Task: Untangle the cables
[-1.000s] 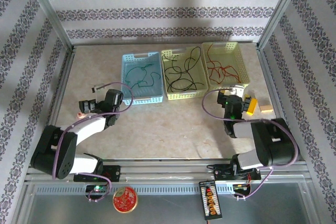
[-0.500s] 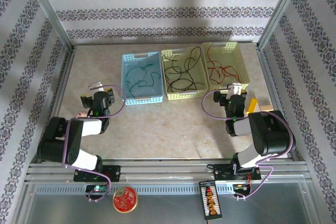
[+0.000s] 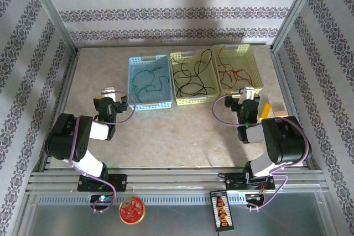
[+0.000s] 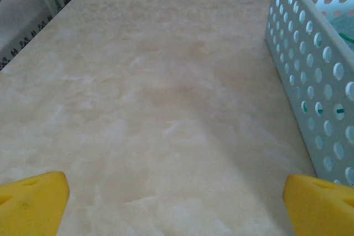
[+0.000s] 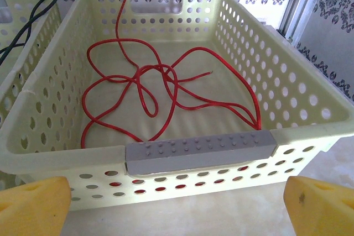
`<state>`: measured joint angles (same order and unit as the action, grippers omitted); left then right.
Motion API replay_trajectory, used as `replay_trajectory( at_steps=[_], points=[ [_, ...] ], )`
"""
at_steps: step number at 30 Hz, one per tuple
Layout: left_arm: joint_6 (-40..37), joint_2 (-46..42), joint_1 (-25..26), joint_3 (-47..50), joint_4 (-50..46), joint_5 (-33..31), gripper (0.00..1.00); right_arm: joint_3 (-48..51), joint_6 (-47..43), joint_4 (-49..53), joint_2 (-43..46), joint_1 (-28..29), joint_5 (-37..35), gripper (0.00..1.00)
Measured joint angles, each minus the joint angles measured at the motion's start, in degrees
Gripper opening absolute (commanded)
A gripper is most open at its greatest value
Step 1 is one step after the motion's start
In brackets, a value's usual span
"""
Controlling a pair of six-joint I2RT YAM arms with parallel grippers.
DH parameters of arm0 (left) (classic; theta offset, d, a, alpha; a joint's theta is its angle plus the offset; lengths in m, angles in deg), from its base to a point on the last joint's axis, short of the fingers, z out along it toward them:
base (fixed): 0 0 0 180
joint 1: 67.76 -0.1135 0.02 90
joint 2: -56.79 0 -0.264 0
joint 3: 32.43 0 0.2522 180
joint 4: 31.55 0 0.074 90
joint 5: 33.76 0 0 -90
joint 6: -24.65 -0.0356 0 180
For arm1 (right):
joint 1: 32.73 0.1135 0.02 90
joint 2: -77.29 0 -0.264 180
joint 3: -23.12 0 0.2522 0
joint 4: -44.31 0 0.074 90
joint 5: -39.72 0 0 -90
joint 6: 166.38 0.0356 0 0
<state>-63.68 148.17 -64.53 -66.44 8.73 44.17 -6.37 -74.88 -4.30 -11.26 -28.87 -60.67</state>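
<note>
The cables lie sorted in three baskets at the back of the table. A green cable (image 3: 147, 78) curls in the blue basket (image 3: 134, 62). Black cables (image 3: 192, 75) fill the middle yellow-green basket (image 3: 173, 58). A red cable (image 5: 145, 84) loops loosely in the right yellow-green basket (image 5: 260, 89), also seen from above as the red cable (image 3: 230, 73). My left gripper (image 4: 177, 208) is open over bare table, just left of the blue basket's wall (image 4: 312, 75). My right gripper (image 5: 177, 205) is open in front of the red cable's basket, touching nothing.
Both arms are folded back near the table's front, with the left gripper (image 3: 110, 99) and right gripper (image 3: 247, 96) short of the baskets. A wooden block (image 3: 280, 112) and a yellow piece (image 3: 265, 112) lie right of the right arm. Metal frame posts line the table's sides.
The left arm has reached out a little and its gripper has swung from the left to face the far side beside the blue basket. The right arm has moved slightly forward. Both grippers stay open.
</note>
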Motion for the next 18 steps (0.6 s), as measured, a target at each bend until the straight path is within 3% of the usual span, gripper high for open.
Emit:
replay_trajectory(
  at_steps=[10, 18],
  points=[
    [0.0, 0.0, -0.3, 0.0, 0.5, 1.4, 0.99, -1.5, -0.2, 1.6, 0.0, 0.3, -0.4, 0.98],
    [0.0, 0.0, -0.3, -0.1, 0.5, 1.4, 0.99, -4.3, 1.6, 4.6, 0.0, -5.6, 8.9, 0.98]
  ],
)
